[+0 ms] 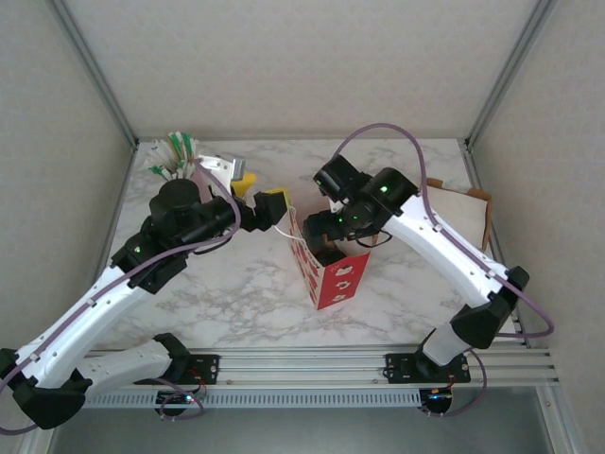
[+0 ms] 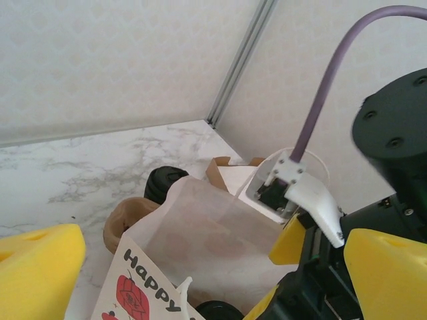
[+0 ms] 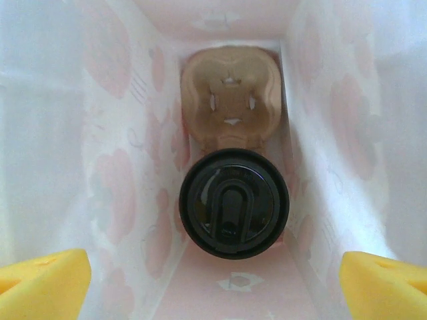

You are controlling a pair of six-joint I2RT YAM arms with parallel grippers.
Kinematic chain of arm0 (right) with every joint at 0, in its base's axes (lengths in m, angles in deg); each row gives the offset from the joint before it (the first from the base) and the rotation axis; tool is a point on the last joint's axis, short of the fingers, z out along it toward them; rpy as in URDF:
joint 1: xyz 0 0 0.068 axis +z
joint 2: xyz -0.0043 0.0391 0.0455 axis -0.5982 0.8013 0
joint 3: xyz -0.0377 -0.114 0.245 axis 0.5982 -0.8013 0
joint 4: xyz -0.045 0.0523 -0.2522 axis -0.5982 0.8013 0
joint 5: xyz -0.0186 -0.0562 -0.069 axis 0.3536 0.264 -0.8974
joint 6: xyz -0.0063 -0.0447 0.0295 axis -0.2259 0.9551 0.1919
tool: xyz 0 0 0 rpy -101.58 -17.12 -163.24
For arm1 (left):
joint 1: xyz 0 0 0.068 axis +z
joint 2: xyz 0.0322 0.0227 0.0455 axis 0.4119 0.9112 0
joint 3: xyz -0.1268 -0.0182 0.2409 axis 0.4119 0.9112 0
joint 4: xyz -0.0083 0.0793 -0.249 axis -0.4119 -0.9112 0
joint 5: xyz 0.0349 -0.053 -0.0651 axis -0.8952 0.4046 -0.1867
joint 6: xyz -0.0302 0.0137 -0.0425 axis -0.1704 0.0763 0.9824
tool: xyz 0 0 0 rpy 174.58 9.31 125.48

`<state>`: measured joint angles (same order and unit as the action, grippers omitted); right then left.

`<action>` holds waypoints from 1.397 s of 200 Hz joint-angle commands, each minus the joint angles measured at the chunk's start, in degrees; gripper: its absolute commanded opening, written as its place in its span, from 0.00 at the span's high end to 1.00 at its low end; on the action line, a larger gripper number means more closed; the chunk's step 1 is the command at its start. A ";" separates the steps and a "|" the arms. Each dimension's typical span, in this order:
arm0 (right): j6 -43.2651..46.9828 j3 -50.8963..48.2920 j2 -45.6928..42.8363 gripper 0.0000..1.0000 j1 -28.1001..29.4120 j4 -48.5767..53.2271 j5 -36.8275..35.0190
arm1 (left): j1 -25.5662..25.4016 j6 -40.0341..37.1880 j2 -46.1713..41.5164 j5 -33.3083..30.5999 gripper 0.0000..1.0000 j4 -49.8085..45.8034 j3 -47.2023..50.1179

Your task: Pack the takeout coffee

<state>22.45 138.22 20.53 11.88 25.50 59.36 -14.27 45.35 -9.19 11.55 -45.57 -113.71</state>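
The takeout coffee (image 3: 234, 210) stands upright at the bottom of the paper bag (image 3: 120, 200), its round black lid facing up. It sits in the near cup hole of a brown cardboard carrier (image 3: 230, 100). My right gripper (image 3: 213, 287) hangs inside the bag above the cup, open, its yellow fingertips (image 3: 40, 283) wide apart and clear of the lid. From above, the red-and-white bag (image 1: 333, 274) stands mid-table with the right gripper (image 1: 326, 232) in its mouth. My left gripper (image 1: 269, 208) is open at the bag's left rim. The bag's printed wall (image 2: 200, 247) lies beyond and below its yellow pads (image 2: 37, 267).
Behind the bag stand a black cylinder of stacked lids (image 2: 163, 183) and a brown cardboard piece (image 2: 127, 217). A flat brown box (image 1: 463, 203) lies at the right back. A bundle of green-and-white sticks (image 1: 175, 151) stands at the back left corner. Walls enclose the marble table (image 1: 217, 293).
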 commanded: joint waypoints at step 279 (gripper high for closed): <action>-10.79 -25.43 -42.93 0.07 -0.15 -8.37 -4.42 | -3.16 10.56 -7.44 -2.87 0.00 -13.98 -0.28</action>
<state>14.93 115.18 -19.45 11.88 14.13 56.91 -16.91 54.07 -13.34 12.05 -57.81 -115.94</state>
